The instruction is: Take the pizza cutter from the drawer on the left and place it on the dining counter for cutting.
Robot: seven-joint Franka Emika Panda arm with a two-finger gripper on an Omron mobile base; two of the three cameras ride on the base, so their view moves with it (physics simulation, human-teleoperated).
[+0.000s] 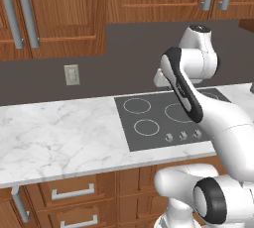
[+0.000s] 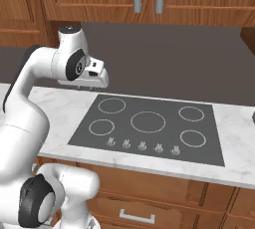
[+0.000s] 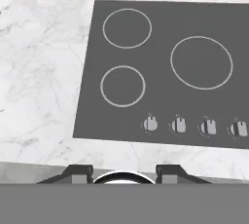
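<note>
A flat dark glass cooktop (image 2: 149, 128) sits set into a white grey-veined marble counter (image 1: 59, 133), with bare marble stretching to its left and a narrower strip to its right. A row of small round silver knobs (image 2: 142, 146) runs along the cooktop's front edge, with the ring-marked burners behind them. Behind the counter rises a dark grey wall (image 2: 174, 58), carrying a pale rectangular wall socket (image 1: 72, 75) left of the cooktop. Reddish-brown wooden wall cabinets (image 1: 64, 9) hang above that wall. Below the counter's front edge lie wooden drawers with silver bar handles (image 1: 73, 192), stacked one above another.

In the hand view a curved black-and-white part of the robot's own body shows beyond the empty dark finger tips (image 3: 78, 173), in front of the counter's edge.
</note>
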